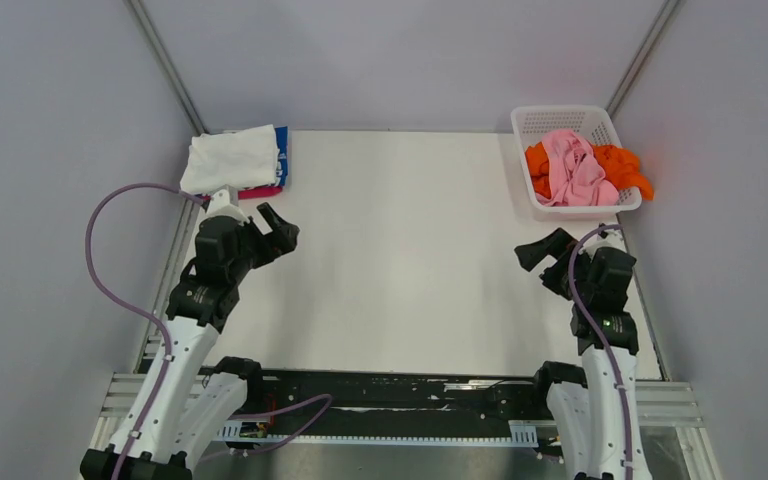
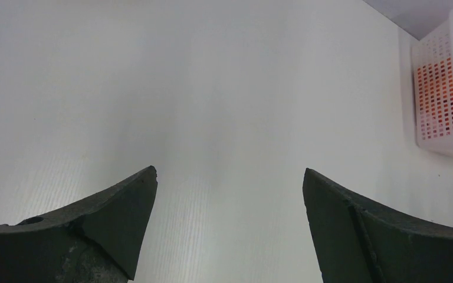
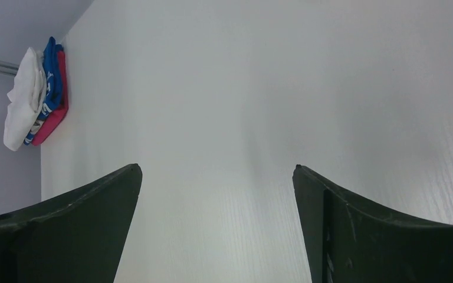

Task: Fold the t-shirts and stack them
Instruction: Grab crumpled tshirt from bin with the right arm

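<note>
A light pink t-shirt (image 1: pixel 572 165) lies crumpled on an orange t-shirt (image 1: pixel 628 167) inside the white lattice basket (image 1: pixel 523 122) at the back right. A folded stack sits at the back left: white t-shirt (image 1: pixel 228 158) on top, blue t-shirt (image 1: pixel 282 150) under it, magenta t-shirt (image 1: pixel 260 191) at the bottom. The stack also shows in the right wrist view (image 3: pixel 22 100). My left gripper (image 1: pixel 278 229) is open and empty just in front of the stack. My right gripper (image 1: pixel 548 258) is open and empty in front of the basket.
The white table (image 1: pixel 400 260) lies between the arms. Grey walls and metal frame posts (image 1: pixel 165 62) close in the sides and back. The basket shows at the right edge of the left wrist view (image 2: pixel 442 88).
</note>
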Tool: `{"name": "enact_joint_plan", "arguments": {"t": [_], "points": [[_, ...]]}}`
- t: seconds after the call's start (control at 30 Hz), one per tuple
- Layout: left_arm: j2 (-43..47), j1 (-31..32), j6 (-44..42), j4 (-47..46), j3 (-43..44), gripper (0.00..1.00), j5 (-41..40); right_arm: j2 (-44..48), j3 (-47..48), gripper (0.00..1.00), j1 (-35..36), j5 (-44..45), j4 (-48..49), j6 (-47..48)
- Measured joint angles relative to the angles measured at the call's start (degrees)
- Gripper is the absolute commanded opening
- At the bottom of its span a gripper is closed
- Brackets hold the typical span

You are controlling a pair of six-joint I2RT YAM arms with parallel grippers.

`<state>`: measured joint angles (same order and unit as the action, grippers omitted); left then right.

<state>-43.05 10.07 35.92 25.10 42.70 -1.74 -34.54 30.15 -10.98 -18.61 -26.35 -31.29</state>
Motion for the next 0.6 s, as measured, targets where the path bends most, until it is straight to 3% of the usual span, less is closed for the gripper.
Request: {"name": "enact_joint_plan", "arguments": {"t": [0.27, 0.5, 0.6], "points": [[0.70, 0.00, 0.02, 0.35, -0.07, 1.00, -0.22, -7.76, 8.96, 1.00, 0.00, 5.25, 1.03, 1.97], [-2.71, 0.00, 0.74, -1.14, -0.11, 1.00, 0.39, -34.99, 33.83, 1.00, -0.50, 18.80, -2.40, 6.97], [-3.96, 0.00, 1.07, -1.97, -0.11, 1.00, 0.44, -46.77, 43.10, 0.94, -1.90, 22.03, -4.00, 10.19]]}}
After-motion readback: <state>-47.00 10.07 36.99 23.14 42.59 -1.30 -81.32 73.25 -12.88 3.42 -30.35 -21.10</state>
